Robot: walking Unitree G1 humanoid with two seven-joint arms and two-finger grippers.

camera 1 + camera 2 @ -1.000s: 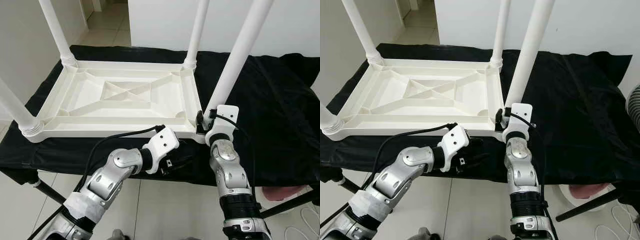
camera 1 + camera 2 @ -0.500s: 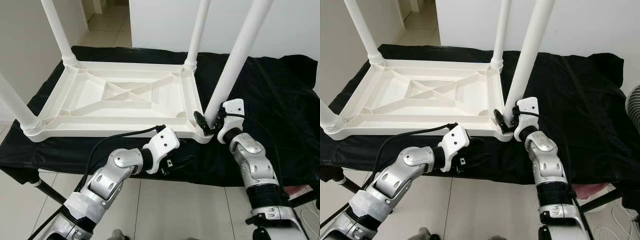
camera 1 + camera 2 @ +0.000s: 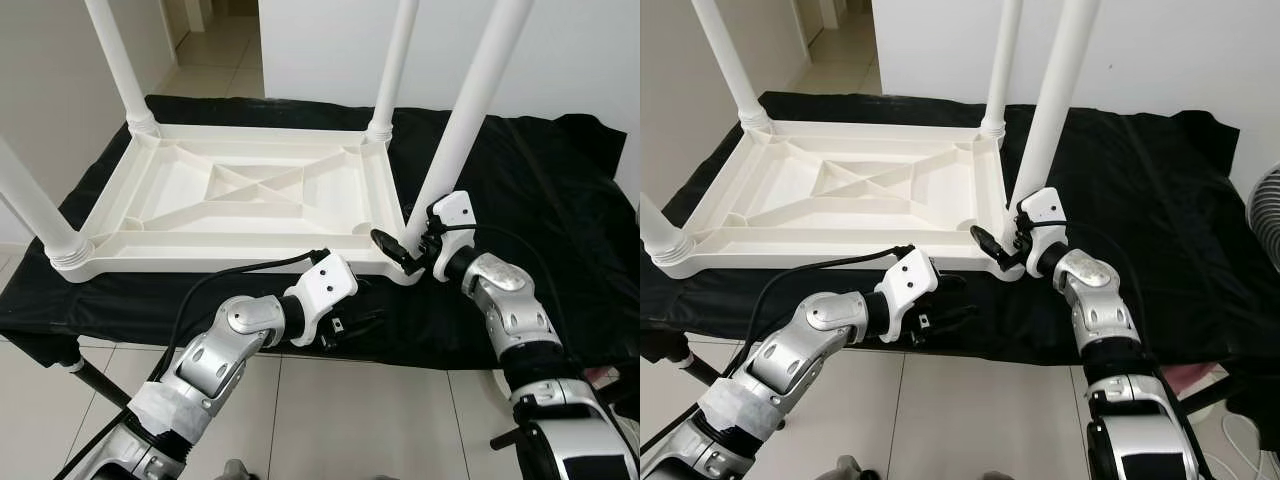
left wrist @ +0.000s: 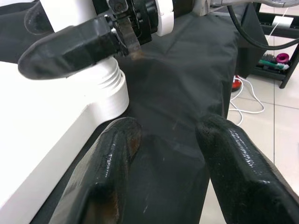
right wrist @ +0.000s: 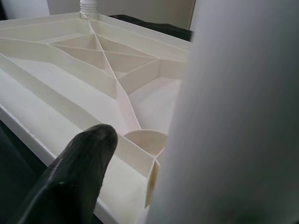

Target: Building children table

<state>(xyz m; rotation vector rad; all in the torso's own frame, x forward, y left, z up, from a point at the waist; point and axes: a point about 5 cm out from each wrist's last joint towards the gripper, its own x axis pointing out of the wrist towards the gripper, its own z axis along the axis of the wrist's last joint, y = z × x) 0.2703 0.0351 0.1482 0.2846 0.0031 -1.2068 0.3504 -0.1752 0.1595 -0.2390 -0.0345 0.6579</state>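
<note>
The white plastic children's table [image 3: 240, 205] lies upside down on a black cloth [image 3: 540, 190] spread over a work surface, its four round legs pointing straight up. Its long axis runs left to right across the robot's front, and its near long edge sits close to the cloth's front drop. To the table's right a broad stretch of bare cloth lies open; beyond the far edge there is a white wall and a tiled passage (roomier on the far left).

The right gripper [image 3: 415, 247] is at the near right leg [image 3: 462, 130], low down by its ribbed collar. One black finger [image 3: 392, 246] reaches across the table's corner on the inner side of the leg, the white wrist housing lies on the outer side, and the leg stands in the gap; I cannot tell whether the fingers press on it.

The left gripper [image 3: 352, 322] is held just in front of the table's near edge, over the flat strip of cloth, its two fingers [image 4: 243, 163] parted with nothing between them but cloth behind.
</note>
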